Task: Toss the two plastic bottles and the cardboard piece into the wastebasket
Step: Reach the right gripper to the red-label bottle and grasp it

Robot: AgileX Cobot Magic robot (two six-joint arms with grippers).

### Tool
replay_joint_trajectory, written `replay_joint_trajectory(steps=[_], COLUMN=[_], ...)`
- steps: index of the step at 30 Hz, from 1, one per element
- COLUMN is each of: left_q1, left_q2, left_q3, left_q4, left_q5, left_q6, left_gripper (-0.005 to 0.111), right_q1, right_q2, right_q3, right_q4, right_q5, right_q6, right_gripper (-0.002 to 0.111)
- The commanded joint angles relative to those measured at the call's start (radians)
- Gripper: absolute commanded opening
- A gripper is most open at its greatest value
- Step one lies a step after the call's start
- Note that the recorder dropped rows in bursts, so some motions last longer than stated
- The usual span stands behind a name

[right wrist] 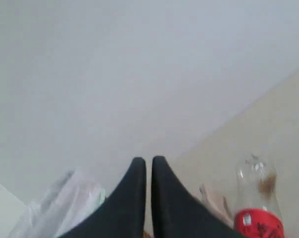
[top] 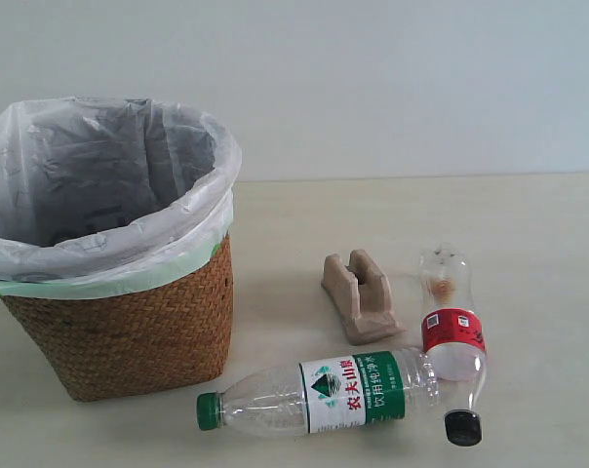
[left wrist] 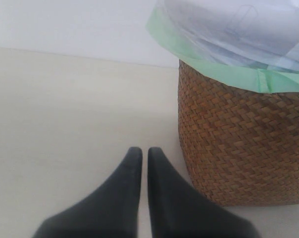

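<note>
The wicker wastebasket point(top: 119, 322) with its white bag stands at the left of the exterior view. To its right the tan cardboard piece point(top: 361, 297) lies on the table. The longer bottle with green cap point(top: 333, 394) lies in front of it, and the shorter red-label bottle point(top: 452, 336) lies beside it, black cap toward the front. Neither arm shows in the exterior view. My left gripper point(left wrist: 144, 151) is shut and empty, beside the wastebasket point(left wrist: 243, 144). My right gripper point(right wrist: 148, 161) is shut and empty, held high, with the red-label bottle point(right wrist: 256, 198), the cardboard piece point(right wrist: 214, 198) and the bag point(right wrist: 65, 206) below it.
A pale wall rises behind the beige table point(top: 529, 234). The bag's green edge point(left wrist: 209, 74) folds over the basket rim.
</note>
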Motion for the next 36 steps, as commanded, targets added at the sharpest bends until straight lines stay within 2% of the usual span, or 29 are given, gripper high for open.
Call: replay_joint_trajectory(steps=[1, 4, 9, 15, 17, 19, 20, 21, 23, 28, 36], left_q1=[-0.004, -0.004, -0.004, -0.004, -0.004, -0.004, -0.004, -0.004, -0.004, -0.004, -0.004], left_q2=[-0.003, -0.003, -0.003, -0.003, -0.003, -0.003, -0.003, -0.003, -0.003, -0.003, -0.003], left_q3=[0.004, 0.004, 0.004, 0.004, 0.004, 0.004, 0.004, 0.004, 0.004, 0.004, 0.004], left_q4=[0.002, 0.002, 0.002, 0.002, 0.002, 0.002, 0.002, 0.002, 0.002, 0.002, 0.002], left_q5=[0.0, 0.0, 0.0, 0.0, 0.0, 0.0, 0.0, 0.0, 0.0, 0.0, 0.0], left_q6=[-0.003, -0.003, -0.003, -0.003, -0.003, -0.003, -0.003, -0.003, -0.003, -0.003, -0.003], left_gripper=[0.004, 0.004, 0.004, 0.004, 0.004, 0.004, 0.004, 0.004, 0.004, 0.004, 0.004], right_q1=[-0.003, -0.003, -0.003, -0.003, -0.003, -0.003, -0.003, -0.003, -0.003, -0.003, -0.003], right_q2=[-0.005, 0.096, 0.491, 0.961, 1.078, 1.175, 1.234, 1.27, 1.357, 1.546, 1.707], right_q3=[-0.039, -0.161, -0.442, -0.784, -0.875, -0.937, -0.973, -0.993, -1.037, -1.087, -1.089], right_q4=[-0.014, -0.079, -0.079, -0.079, -0.092, -0.129, -0.152, -0.172, -0.249, -0.32, -0.329], right_q5=[-0.086, 0.023, 0.224, 0.618, 0.693, 0.736, 0.757, 0.769, 0.814, 0.87, 0.778], right_q6=[-0.016, -0.137, -0.21, -0.338, -0.341, -0.261, -0.204, -0.146, -0.042, 0.039, 0.039], right_gripper=[0.0, 0.0, 0.0, 0.004, 0.014, 0.031, 0.046, 0.056, 0.069, 0.066, 0.066])
